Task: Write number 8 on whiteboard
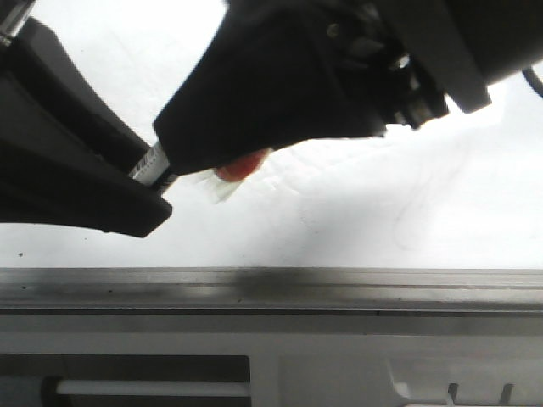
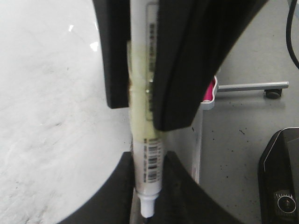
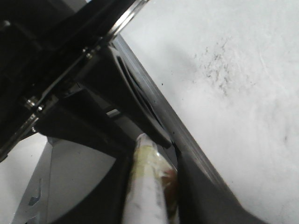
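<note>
A white marker [image 2: 145, 140] with a barcode label and yellowed tape is held between both grippers over the whiteboard [image 1: 356, 212]. My left gripper [image 2: 148, 186] is shut on the marker near its black tip. My right gripper [image 3: 149, 186] is shut on the taped part of the barrel further up, and its fingers [image 2: 182, 70] flank the marker. In the front view the left gripper [image 1: 157, 182] and right gripper [image 1: 182, 157] meet at the marker [image 1: 151, 165], beside a red bit [image 1: 242, 165]. No number 8 shows on the board.
The board's grey metal rail [image 1: 271, 288] runs along its near edge. A smudgy patch of black specks [image 3: 219, 65] and a faint grey curved streak [image 1: 424, 203] mark the board. Beyond the board's edge are grey floor, a caster leg [image 2: 271, 88] and a black device [image 2: 280, 177].
</note>
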